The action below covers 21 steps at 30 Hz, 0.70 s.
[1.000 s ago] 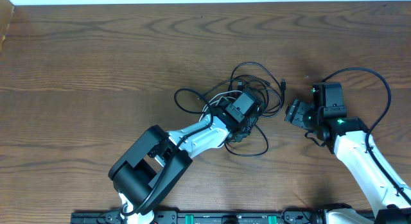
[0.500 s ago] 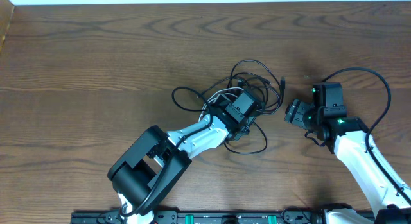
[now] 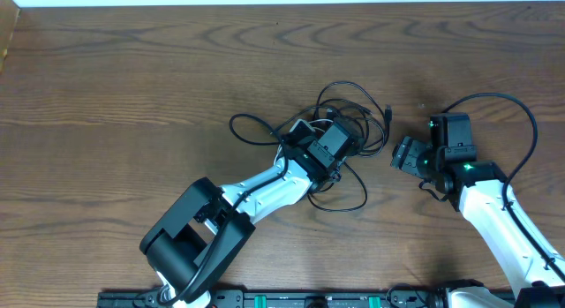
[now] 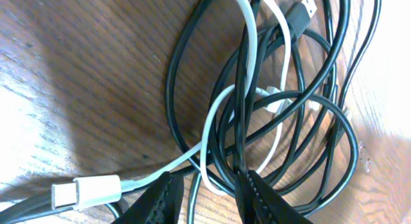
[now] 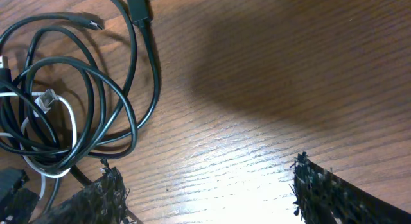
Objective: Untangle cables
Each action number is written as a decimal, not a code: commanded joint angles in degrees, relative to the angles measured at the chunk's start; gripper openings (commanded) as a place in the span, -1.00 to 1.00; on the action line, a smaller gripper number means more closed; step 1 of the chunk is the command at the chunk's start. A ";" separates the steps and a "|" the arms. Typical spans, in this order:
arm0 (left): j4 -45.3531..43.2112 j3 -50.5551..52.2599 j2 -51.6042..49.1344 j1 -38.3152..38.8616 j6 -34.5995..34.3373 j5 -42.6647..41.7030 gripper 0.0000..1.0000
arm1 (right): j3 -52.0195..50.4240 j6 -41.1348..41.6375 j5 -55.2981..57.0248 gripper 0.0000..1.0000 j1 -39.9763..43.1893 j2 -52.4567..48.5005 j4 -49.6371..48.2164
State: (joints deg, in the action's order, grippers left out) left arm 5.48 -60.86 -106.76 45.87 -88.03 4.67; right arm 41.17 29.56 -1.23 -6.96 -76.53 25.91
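Left gripper (image 4: 209,192) sits right on top of the knot. Jaws are part-way apart, not clamped: the white cable (image 4: 247,31) loops down into the gap and a black strand runs against the inside of one finger, with bare wood showing between them. Can't tell if anything is actually hooked. The black cables (image 4: 173,89) fan out just ahead of the fingertips in several overlapping rings, and the white one threads through the middle of them. The white plug (image 4: 90,190) lies flat on the table (image 3: 132,78), just beside one finger on its outer side. A black plug (image 4: 302,11) sits at the far end of the bundle, well ahead of the tips. From overhead, one black loop trails off to the far side of the left wrist, away from the other arm, and another lies back alongside the forearm. Right gripper (image 5: 205,185) is released, jaws wide with only wood between them. It is not touching any cable. The tangle lies off to one side of it, the nearest black loop close to one fingertip, with a second black plug further out ahead.
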 commanded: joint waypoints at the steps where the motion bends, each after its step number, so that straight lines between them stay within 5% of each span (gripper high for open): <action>1: 0.00 0.74 0.74 -0.15 -0.02 1.51 -0.31 | 0.09 0.61 0.87 0.63 0.17 0.20 0.02; 21: -1.57 0.74 -4.48 -0.13 -5.97 -1.05 -0.45 | 0.09 0.61 0.87 0.64 0.17 0.20 0.04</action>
State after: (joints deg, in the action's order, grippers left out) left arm 4.19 -60.86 -109.54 45.84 -93.21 4.38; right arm 41.17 29.56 -1.23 -6.96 -76.53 25.91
